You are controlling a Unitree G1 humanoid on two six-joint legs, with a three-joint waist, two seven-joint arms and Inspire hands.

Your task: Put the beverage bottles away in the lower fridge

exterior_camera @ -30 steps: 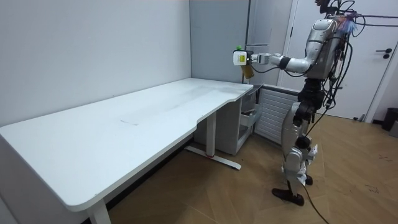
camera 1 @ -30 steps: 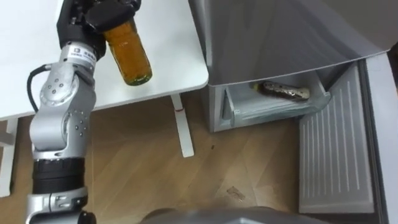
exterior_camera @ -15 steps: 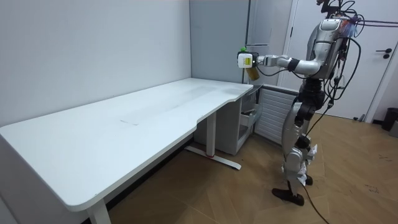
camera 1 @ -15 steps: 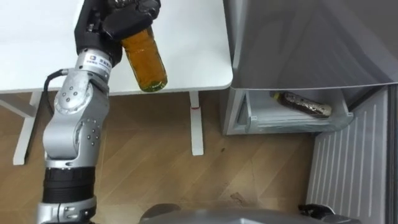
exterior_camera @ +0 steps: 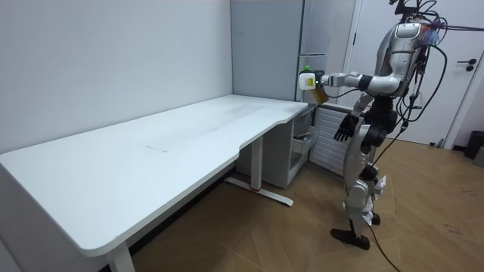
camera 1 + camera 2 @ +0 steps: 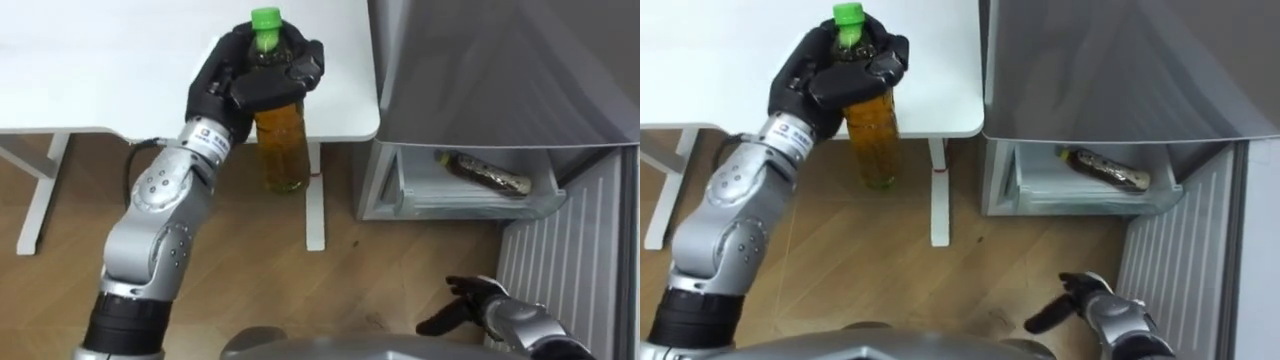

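An amber drink bottle (image 6: 282,150) with a green cap (image 6: 264,17) hangs upright over the floor by the table's corner. My left hand (image 6: 245,85) is shut on its neck and shoulder. To the right, the grey fridge (image 6: 480,70) has its lower compartment (image 6: 440,195) open, and a dark bottle (image 6: 488,172) lies inside on its side. My right hand (image 6: 475,300) is low at the lower right with relaxed, spread fingers and holds nothing. In the room view I stand in front of the fridge with the bottle (image 5: 321,92) held out before me.
The white table (image 6: 100,70) lies to my left, its leg (image 6: 316,200) just behind the bottle. The open fridge door (image 6: 570,270), ribbed on the inside, stands to the right of the compartment. Wooden floor (image 6: 380,270) lies between me and the fridge.
My left hand has swung the bottle from tilted over the table to upright beside its corner, nearer the fridge. My right hand has risen into view at the lower right.
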